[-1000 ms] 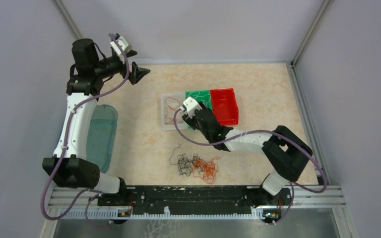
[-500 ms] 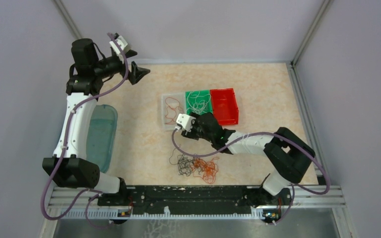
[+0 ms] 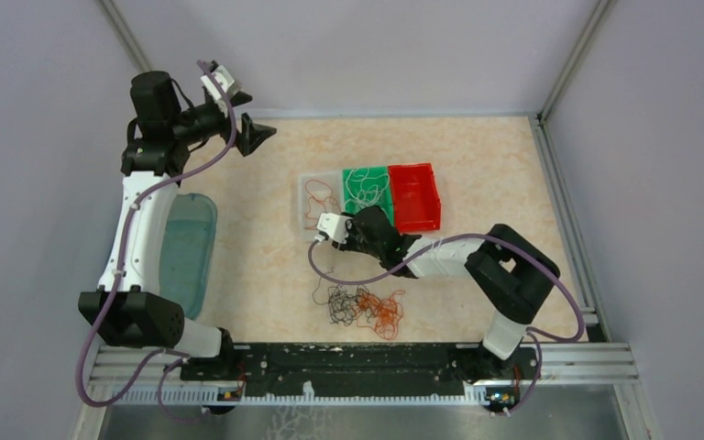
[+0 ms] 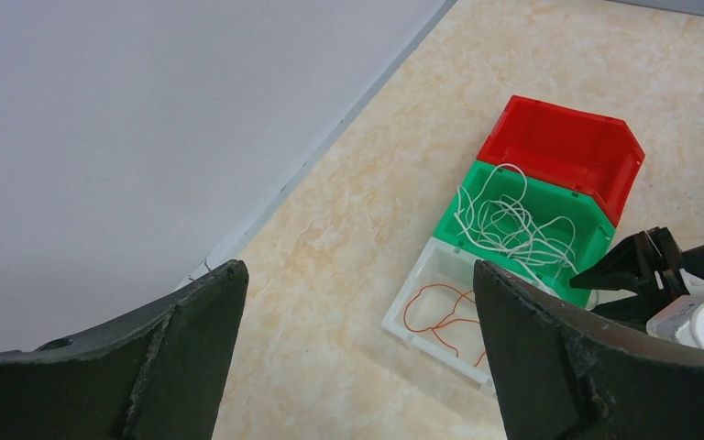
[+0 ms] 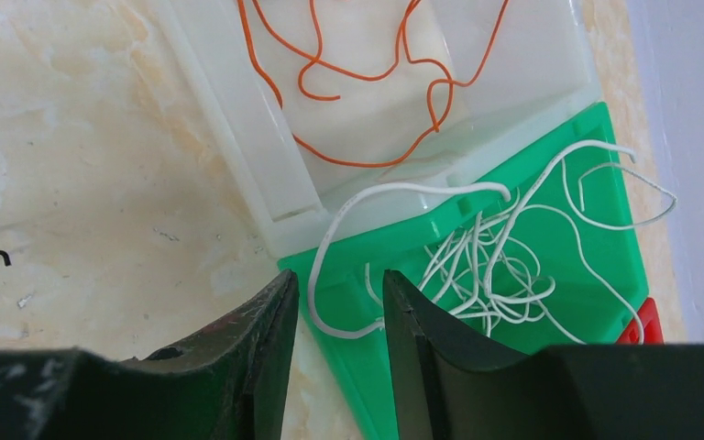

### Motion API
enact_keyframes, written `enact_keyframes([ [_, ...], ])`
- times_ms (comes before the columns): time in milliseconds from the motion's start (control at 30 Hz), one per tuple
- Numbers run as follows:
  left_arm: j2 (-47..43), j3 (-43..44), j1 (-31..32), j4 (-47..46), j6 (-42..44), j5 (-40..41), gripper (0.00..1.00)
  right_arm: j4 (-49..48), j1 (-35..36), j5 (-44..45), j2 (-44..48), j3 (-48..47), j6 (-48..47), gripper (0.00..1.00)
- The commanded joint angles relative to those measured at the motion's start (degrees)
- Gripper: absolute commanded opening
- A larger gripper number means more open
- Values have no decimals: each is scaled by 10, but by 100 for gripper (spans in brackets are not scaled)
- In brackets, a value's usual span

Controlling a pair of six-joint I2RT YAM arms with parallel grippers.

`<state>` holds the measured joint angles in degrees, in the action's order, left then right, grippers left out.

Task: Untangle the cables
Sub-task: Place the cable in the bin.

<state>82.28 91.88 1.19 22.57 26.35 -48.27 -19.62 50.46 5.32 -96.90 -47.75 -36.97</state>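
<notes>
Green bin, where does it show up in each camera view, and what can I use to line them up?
Top external: green bin mid-table, middle of three bins.
Left wrist: green bin right of centre.
Right wrist: green bin lower right, white cables inside.
Shared landmark: clear bin holding an orange cable, alongside it.

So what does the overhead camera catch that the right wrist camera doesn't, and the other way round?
Only the overhead view shows the tangled pile of black and orange cables on the table, and the teal tray. Only the right wrist view shows one white strand drooping over the green bin's rim towards the right gripper, whose fingers are narrowly parted. Both show the clear bin holding an orange cable and the green bin of white cables.
</notes>
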Motion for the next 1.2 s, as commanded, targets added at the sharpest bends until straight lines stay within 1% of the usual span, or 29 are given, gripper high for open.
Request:
enact_keyframes([
  [0, -13, 8, -8, -16, -7, -14, 98, -7, -2, 23, -7, -26, -21, 40],
  [100, -11, 11, -9, -16, -9, -14, 98, -11, -2, 38, -7, -26, -22, 38],
  [167, -12, 12, -10, -17, -10, -14, 98, -19, -1, 50, -5, -25, -22, 32],
  [267, -12, 14, -11, -18, -12, -15, 98, -38, -3, 68, 0, -25, -19, 19],
  [400, -13, 13, -12, -18, -12, -15, 98, -55, -18, 61, 28, -28, 18, 1],
  [533, -13, 12, -14, -20, -13, -16, 98, -46, -52, 50, 49, -49, 73, 0],
  [667, -14, 10, -15, -23, -17, -18, 98, 3, -81, 60, 29, -91, 103, 0],
  [767, -14, 8, -16, -25, -19, -19, 98, 31, -84, 63, -7, -116, 107, 0],
  [933, -14, 6, -16, -26, -19, -19, 98, 20, -84, 52, -35, -122, 127, 0],
  [1167, -12, 6, -18, -26, -20, -21, 98, 38, -85, 35, -95, -159, 156, 0],
])
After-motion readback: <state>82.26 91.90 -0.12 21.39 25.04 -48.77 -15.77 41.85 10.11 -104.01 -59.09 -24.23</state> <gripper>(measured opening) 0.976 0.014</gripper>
